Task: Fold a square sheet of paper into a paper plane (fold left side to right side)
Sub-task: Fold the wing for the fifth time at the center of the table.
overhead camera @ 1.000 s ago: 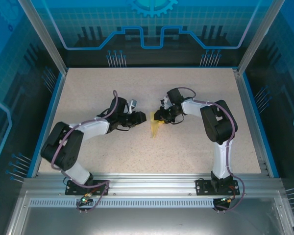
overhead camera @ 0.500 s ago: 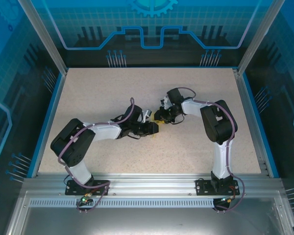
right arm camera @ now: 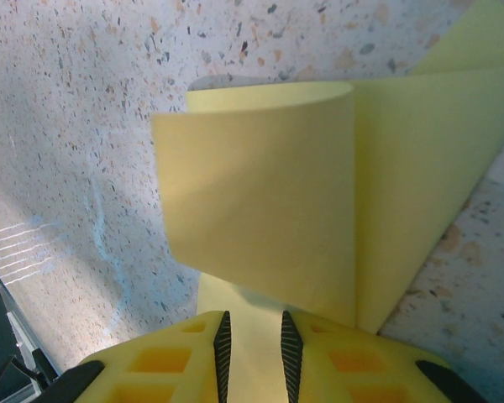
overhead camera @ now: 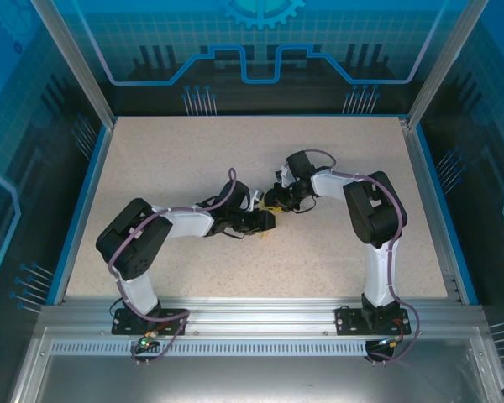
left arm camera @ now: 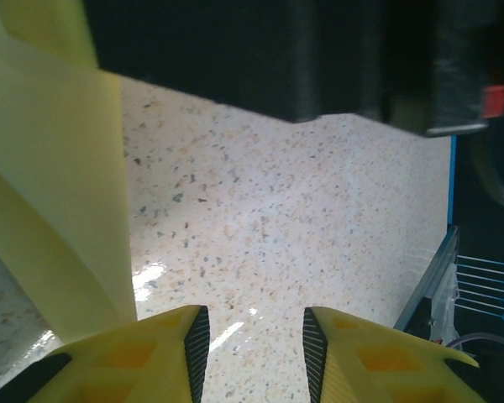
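Top cam: speckled beige tabletop [overhead camera: 336,252] w/ a thin blue rim [overhead camera: 260,116] and an aluminium rail [overhead camera: 252,315] along the near edge. Blue see-through wall panels [overhead camera: 260,50] w/ printed circuit-style graphics close off the back and sides. Left gripper [overhead camera: 266,220] and right gripper [overhead camera: 275,203] sit almost nose to nose mid-table. The pale-yellow thin paper sheet [overhead camera: 267,207] shows as a sliver btw them. Too small here for me to read the jaws.

Left wrist cam: left gripper [left arm camera: 256,353] has its yellow fingers [left arm camera: 151,361] spread, w/ bare tabletop [left arm camera: 302,227] in the gap and nothing in them. The sheet [left arm camera: 59,193] rises off the surface just left of the left finger; can't tell if they touch. The dark body of the other arm [left arm camera: 277,50] runs across the top, w/ the blue rim [left arm camera: 450,193] at far right. Glare patches on the surface.

Right wrist cam: right gripper [right arm camera: 252,344] has its jaws part open, over the sheet [right arm camera: 260,201]. One flap curls up over the folded layers, which fan toward the upper right. Speckled tabletop [right arm camera: 84,126] all round.
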`<state>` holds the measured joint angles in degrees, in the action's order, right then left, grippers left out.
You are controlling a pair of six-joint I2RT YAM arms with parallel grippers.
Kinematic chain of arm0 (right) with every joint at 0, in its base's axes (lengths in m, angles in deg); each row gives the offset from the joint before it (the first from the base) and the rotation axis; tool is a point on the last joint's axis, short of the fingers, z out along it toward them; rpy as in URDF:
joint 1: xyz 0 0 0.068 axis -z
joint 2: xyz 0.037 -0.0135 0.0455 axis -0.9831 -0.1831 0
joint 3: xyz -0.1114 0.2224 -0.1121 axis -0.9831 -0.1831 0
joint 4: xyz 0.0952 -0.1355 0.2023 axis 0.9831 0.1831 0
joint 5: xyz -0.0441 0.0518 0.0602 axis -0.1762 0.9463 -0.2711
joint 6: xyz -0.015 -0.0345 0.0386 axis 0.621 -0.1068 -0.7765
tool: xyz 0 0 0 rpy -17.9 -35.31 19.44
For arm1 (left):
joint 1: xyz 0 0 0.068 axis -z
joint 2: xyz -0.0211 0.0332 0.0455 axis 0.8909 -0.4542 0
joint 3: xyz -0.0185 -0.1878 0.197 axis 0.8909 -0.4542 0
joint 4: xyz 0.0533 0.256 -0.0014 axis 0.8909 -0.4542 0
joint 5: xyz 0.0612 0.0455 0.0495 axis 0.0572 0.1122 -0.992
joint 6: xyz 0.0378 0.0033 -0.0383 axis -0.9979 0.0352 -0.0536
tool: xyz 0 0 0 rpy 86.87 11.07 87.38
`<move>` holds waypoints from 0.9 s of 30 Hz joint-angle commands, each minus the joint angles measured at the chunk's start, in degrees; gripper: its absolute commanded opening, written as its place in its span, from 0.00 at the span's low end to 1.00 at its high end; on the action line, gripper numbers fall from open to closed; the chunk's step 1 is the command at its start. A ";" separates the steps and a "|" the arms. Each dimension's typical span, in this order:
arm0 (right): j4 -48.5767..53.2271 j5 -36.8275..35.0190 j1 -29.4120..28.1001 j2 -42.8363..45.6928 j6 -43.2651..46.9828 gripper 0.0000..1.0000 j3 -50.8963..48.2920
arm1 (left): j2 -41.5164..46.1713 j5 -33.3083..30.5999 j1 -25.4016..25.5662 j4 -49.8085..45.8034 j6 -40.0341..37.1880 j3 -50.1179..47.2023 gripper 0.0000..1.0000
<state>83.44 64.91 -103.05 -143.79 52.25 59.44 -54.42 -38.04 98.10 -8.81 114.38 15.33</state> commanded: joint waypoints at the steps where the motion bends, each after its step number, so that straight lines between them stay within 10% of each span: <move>1: 4.25 -2.66 0.14 -2.71 1.01 0.27 -1.07 | -1.13 -0.58 0.33 -1.13 -0.10 0.51 0.38; 27: 5.27 -3.20 0.15 -2.75 1.26 0.27 -0.32 | -4.21 -3.60 3.11 -8.90 0.53 -0.63 0.33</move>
<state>83.68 64.91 -103.05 -143.79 52.97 59.53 -57.63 -40.64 99.39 -9.40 115.76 14.89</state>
